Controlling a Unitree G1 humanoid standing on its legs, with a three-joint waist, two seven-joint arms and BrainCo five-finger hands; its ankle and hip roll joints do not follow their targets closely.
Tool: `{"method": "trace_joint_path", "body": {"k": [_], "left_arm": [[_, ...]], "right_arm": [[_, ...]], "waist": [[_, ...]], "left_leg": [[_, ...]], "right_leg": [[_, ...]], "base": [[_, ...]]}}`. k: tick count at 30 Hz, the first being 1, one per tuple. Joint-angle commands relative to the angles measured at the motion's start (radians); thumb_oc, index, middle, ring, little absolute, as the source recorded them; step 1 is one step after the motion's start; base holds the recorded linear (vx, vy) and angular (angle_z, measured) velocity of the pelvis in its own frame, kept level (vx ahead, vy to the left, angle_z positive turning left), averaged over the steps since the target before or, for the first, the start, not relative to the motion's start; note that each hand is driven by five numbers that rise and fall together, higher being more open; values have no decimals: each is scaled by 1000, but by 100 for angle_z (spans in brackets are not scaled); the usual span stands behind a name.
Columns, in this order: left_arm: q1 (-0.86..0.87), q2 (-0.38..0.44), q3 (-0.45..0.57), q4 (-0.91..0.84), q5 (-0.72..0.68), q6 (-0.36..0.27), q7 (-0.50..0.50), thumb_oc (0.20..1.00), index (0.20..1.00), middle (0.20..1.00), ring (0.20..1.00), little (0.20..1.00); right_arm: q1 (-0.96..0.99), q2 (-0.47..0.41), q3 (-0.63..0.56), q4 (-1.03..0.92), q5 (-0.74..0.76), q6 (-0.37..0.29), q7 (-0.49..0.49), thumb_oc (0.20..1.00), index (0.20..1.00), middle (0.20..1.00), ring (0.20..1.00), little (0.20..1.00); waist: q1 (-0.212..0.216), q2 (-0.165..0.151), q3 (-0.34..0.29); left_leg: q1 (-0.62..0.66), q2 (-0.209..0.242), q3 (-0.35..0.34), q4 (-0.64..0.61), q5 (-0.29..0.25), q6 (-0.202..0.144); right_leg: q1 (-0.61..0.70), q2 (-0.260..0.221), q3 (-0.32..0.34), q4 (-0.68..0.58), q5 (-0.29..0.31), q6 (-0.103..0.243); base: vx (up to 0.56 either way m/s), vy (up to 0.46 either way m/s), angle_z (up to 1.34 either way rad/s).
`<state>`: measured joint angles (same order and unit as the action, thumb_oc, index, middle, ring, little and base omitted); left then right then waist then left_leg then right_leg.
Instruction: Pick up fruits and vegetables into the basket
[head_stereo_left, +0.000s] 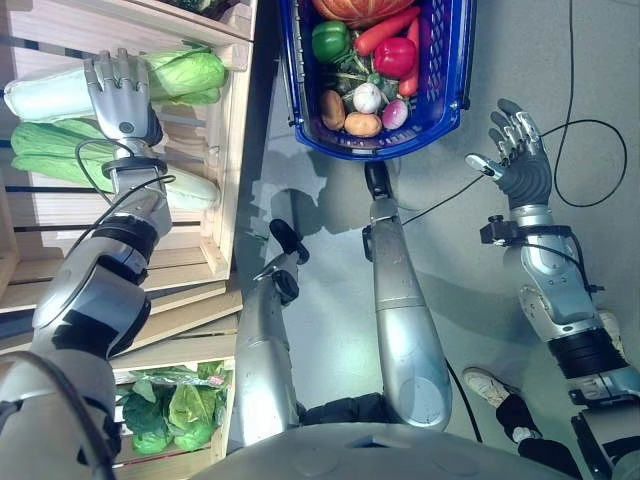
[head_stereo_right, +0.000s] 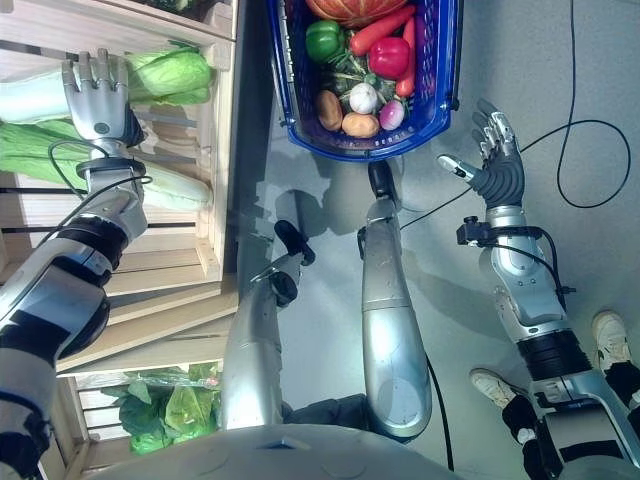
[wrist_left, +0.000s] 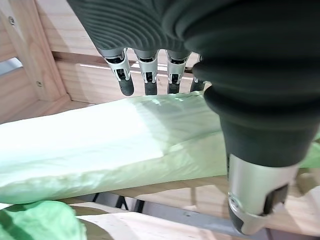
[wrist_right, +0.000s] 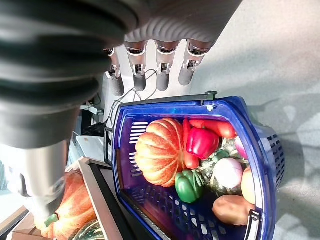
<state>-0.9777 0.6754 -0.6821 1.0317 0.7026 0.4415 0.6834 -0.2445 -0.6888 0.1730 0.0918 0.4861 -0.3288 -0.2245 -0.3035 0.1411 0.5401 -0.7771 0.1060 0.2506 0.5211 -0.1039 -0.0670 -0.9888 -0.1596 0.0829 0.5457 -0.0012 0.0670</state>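
left hand (head_stereo_left: 122, 92) open-fingered over crate cabbage (head_stereo_left: 60, 95), right hand (head_stereo_left: 520, 160) splayed beside basket (head_stereo_left: 450, 90)

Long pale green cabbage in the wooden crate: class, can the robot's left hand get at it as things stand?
Probably yes: the left hand hovers open right over the long pale green cabbage, nothing between them.

Grey floor (head_stereo_left: 520, 60), with a blue basket (head_stereo_left: 455, 70) standing on it, just beside the wooden shelf unit (head_stereo_left: 232, 130).

Shelf unit: slatted boards, several tiers. On the upper slats (head_stereo_left: 190, 245), long pale-green cabbages (head_stereo_left: 60, 150) lie side by side, with the leafy end of one close to the shelf's basket-side edge. A lower tier (head_stereo_left: 165, 465) near the shelf's corner holds leafy greens (head_stereo_left: 170, 410).

A person's shoe (head_stereo_left: 487, 382) rests on the floor.
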Motion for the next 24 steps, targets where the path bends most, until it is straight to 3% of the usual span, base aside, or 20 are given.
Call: {"method": "trace_joint_path", "body": {"k": [1, 9, 15, 16, 17, 24], "left_arm": [[10, 114, 35, 74, -42, 87, 29, 1000, 1000, 1000, 1000, 1000], [-40, 142, 35, 104, -116, 74, 39, 1000, 1000, 1000, 1000, 1000], [-78, 145, 8, 129, -150, 32, 19, 1000, 1000, 1000, 1000, 1000], [-81, 141, 0, 132, -148, 13, -11, 401, 401, 401, 401, 401], [-81, 141, 0, 131, -144, 7, -22, 200, 200, 200, 200, 200], [-41, 133, -13, 127, -131, -13, -46, 200, 200, 200, 200, 200]], "right_arm": [[24, 3, -8, -66, -25, -67, -16, 1000, 1000, 1000, 1000, 1000], [17, -22, 0, -58, -21, -81, -16, 1000, 1000, 1000, 1000, 1000], [5, -29, 9, -50, -13, -88, -2, 1000, 1000, 1000, 1000, 1000], [3, -25, 12, -45, -11, -90, 0, 1000, 1000, 1000, 1000, 1000], [3, -24, 13, -45, -11, -91, 1, 1000, 1000, 1000, 1000, 1000], [20, -20, 1, -50, -7, -105, 19, 1000, 1000, 1000, 1000, 1000]], "waist": [[-2, -50, -20], [-3, -50, -20], [-7, -54, -20], [-7, -54, -20], [-7, -54, -20], [-8, -59, -20]], "left_leg": [[-97, 1, -21, 75, -26, -25], [-136, -8, -39, 114, -43, -14], [-165, -7, -46, 142, -57, -8], [-168, -10, -49, 145, -61, -6], [-169, -11, -50, 145, -62, -6], [-158, -11, -54, 142, -63, -5]], "right_leg": [[-32, -8, -10, 60, -91, 43], [-69, -4, 4, 89, -96, 35], [-96, 1, 12, 108, -98, 31], [-100, 4, 14, 112, -98, 31], [-101, 4, 14, 113, -99, 30], [-90, 3, 14, 107, -95, 33]], "base": [[33, 62, 0], [28, 49, 1], [3, 6, -1], [0, 0, 0], [0, 0, 0], [-2, -4, -2]]}}
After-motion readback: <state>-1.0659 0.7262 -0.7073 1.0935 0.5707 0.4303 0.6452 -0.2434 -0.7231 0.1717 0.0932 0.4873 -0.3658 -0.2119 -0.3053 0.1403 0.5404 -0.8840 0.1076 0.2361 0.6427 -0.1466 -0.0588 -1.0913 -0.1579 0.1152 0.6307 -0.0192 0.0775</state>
